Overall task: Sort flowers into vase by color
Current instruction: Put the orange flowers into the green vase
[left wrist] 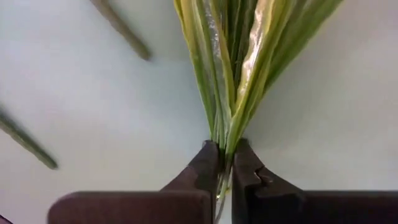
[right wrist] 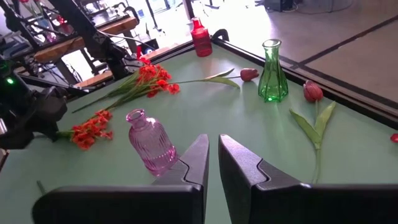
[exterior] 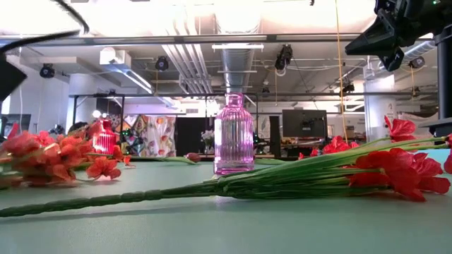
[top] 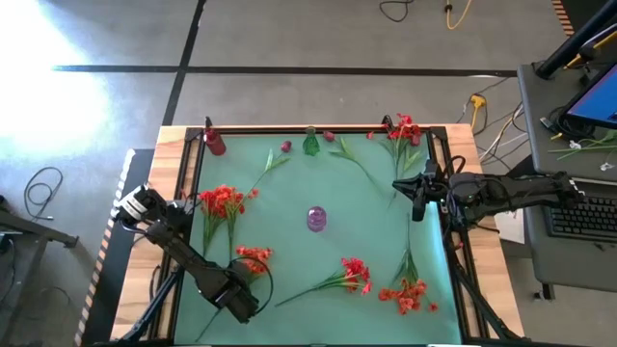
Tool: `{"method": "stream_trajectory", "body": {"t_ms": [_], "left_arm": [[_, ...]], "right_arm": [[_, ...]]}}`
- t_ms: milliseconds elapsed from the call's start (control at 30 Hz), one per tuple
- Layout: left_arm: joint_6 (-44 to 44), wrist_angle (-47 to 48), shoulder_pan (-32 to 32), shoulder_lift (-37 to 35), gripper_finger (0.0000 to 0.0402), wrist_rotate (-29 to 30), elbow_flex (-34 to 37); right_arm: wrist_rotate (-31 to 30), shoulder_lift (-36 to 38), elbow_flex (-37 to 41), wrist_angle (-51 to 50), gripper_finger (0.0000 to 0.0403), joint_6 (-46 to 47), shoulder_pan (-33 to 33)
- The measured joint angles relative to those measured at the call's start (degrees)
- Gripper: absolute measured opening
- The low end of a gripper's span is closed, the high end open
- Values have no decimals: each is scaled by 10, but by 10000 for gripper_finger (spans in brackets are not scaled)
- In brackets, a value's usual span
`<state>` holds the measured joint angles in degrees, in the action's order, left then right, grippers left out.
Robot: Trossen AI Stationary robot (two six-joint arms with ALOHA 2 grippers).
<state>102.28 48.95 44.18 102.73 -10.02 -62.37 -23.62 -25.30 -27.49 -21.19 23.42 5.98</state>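
My left gripper (top: 247, 289) sits low over the near left of the green mat, shut on the stem end of an orange-red spray (top: 253, 258). My right gripper (top: 416, 200) hovers above the right side of the mat, its fingers (right wrist: 200, 155) close together with nothing between them. Other red sprays lie flat on the mat at the left (top: 224, 202), the near middle (top: 352, 275), the near right (top: 410, 294) and the far right (top: 403, 130). Two dark tulip buds (top: 286, 146) (top: 330, 136) lie by the far edge. A pink vase (top: 316, 219) stands upright mid-mat. My left gripper pinches the spray's bundle of green stem and leaf bases (left wrist: 225, 152) between its two fingers (left wrist: 208, 165). It points almost straight down, and the leaves fan out beyond the fingertips. The blooms (exterior: 49, 155) seem to rest on the mat.
A green vase (top: 311, 145) and a red vase (top: 214, 143) stand at the far edge. A raised black frame (top: 445, 173) borders the mat. One long-stemmed spray (exterior: 296, 180) lies across the near mat, in front of the pink vase (exterior: 233, 134).
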Motion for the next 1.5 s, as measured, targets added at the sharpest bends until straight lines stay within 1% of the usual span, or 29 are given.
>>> {"method": "stream_trajectory", "body": {"t_ms": [100, 200, 300, 467, 567, 667, 800, 933, 1033, 1167, 1267, 1433, 1500], "left_arm": [[-5, 0, 0, -18, 0, 4, -15], [-37, 0, 0, -39, 0, 36, -37], [-88, -4, -1, -61, 0, 99, -64], [-185, -5, -8, -84, 0, 231, -113], [-258, -7, -18, -91, 0, 297, -139], [-347, -14, -33, -97, 0, 351, -160], [-497, -68, -56, -112, 0, 421, -174], [-649, -137, -84, -130, 0, 480, -168], [-747, -186, -111, -143, 0, 499, -156], [-853, -252, -149, -161, 0, 500, -134], [-924, -318, -176, -181, 0, 500, -100], [-981, -440, -228, -237, 0, 457, -13], [-992, -477, -250, -259, 0, 454, 24]], "right_arm": [[0, 0, 0, 0, 29, 0, 0], [0, 0, 0, 0, 29, -1, 0], [0, 0, 0, 0, 29, -4, 0], [0, 0, 0, 0, 29, -4, 0], [-1, 0, 0, 2, 29, -5, 0], [-4, 0, 0, 4, 29, -5, 0], [-4, 0, 1, 4, 29, -6, 0], [-5, 0, 1, 4, 29, -7, 0], [-5, 0, 1, 5, 29, -7, 0], [-5, 0, 1, 5, 29, -7, 0], [-5, 0, 1, 5, 29, -7, 0], [-5, 0, 1, 5, 29, -7, 0], [-5, 0, 1, 5, 29, -7, 0]]}}
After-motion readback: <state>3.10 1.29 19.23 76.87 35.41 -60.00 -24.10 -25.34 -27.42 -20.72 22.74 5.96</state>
